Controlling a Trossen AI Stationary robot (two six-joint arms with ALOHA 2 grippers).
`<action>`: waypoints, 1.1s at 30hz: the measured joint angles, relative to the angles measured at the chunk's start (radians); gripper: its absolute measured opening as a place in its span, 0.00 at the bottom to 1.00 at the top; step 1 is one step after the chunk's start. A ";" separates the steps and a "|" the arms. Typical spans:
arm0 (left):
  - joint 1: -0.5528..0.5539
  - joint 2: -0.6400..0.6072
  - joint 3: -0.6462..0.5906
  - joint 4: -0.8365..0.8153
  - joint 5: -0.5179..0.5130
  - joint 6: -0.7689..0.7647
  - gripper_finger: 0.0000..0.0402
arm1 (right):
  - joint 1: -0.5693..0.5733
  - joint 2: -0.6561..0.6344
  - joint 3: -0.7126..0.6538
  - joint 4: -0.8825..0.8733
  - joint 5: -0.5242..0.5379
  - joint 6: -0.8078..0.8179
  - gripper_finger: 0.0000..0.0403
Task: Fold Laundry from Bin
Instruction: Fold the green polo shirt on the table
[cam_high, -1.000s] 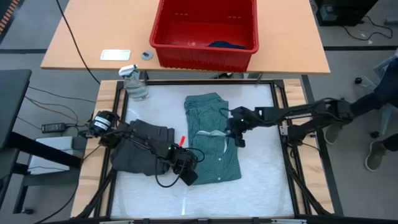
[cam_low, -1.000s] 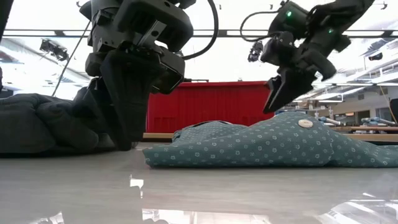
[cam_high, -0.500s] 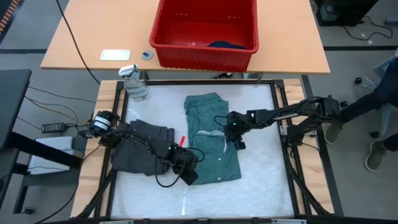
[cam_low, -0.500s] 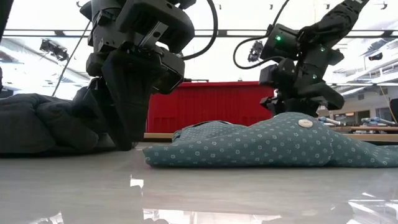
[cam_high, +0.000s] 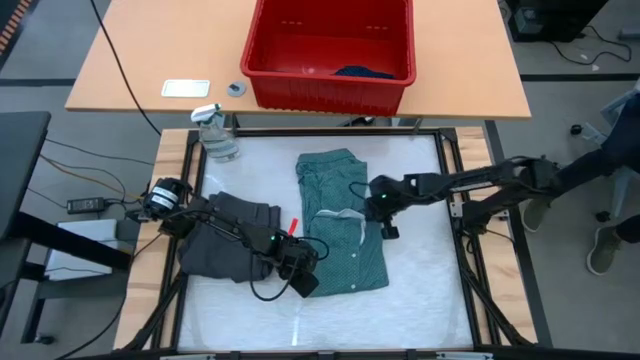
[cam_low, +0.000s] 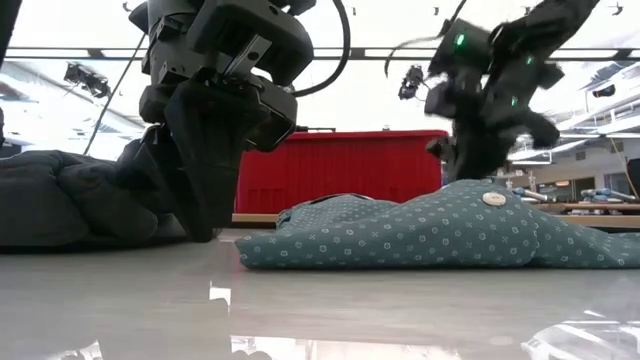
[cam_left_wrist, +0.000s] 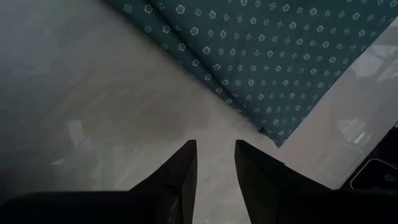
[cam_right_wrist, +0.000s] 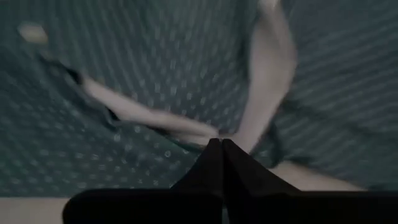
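Since the earlier frame the right gripper (cam_high: 384, 221) has come down from above the teal shirt (cam_high: 345, 225) and closed, fingers (cam_right_wrist: 219, 163) pressed together at the white collar (cam_right_wrist: 264, 93), seemingly pinching cloth, though whether it has a hold cannot be told; the shirt lies folded at the centre of the high view on the white table (cam_high: 420, 290); the left gripper (cam_high: 305, 283), lower centre, rests with fingers (cam_left_wrist: 180, 171) slightly apart on bare table just beside the shirt's corner, holding nothing; a grey garment (cam_high: 225, 240) lies at centre left; the red bin (cam_high: 330, 85) sits at the top centre, a dark piece (cam_high: 362, 72) inside.
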 joint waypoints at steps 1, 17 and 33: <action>-0.002 0.000 0.000 0.000 0.000 0.000 0.28 | 0.000 -0.036 0.000 -0.001 -0.002 0.001 0.01; -0.001 0.000 0.000 -0.005 0.044 0.000 0.28 | 0.000 -0.193 0.000 0.181 -0.392 -0.089 0.00; 0.009 0.000 0.000 -0.015 0.053 -0.008 0.28 | -0.028 -0.321 -0.070 0.135 -0.133 -0.122 0.00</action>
